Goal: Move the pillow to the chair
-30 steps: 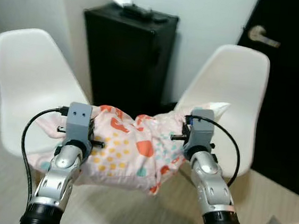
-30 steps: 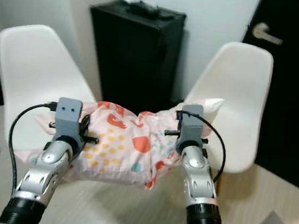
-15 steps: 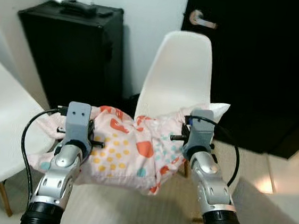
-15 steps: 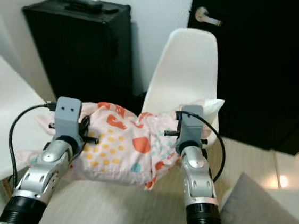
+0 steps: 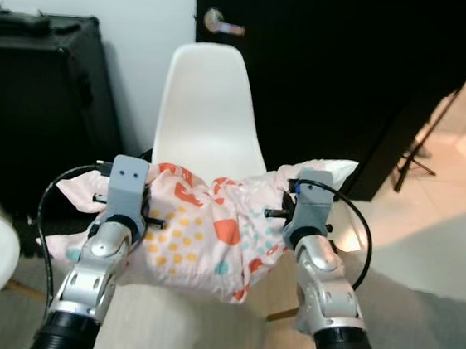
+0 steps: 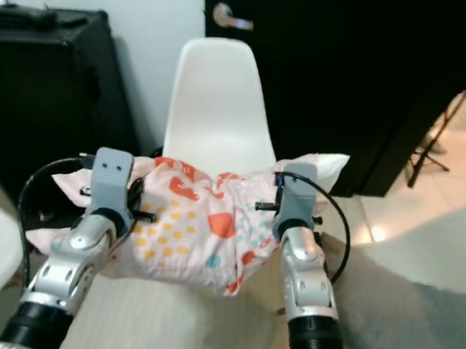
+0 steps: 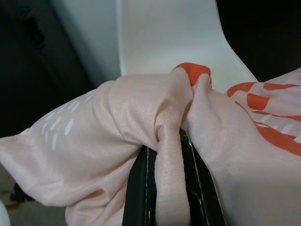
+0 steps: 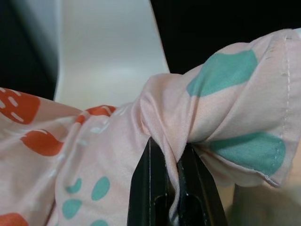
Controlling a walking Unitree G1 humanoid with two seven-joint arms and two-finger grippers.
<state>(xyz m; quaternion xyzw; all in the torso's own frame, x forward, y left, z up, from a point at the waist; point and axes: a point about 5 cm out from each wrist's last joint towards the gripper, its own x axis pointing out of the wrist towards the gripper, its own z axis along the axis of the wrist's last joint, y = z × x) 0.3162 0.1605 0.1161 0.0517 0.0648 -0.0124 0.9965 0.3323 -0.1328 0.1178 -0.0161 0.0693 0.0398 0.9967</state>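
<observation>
In front of a dark door, the smooth white chair (image 5: 211,110) stands far of the soft spotted pillow (image 5: 210,230), seemingly airborne, its bunched fabric pinched by left gripper (image 7: 167,155) and right gripper (image 8: 170,162).

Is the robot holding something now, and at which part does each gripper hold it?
Yes, the pillow. The left gripper pinches a bunched fold of fabric at the pillow's left end; the right gripper pinches a fold at its right end.

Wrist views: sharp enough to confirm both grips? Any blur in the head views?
Left wrist view: pillow fabric sharply pinched in left claw. Right wrist view: same for right claw, chair behind soft. Eye views: mildly soft, door nearly black.
</observation>
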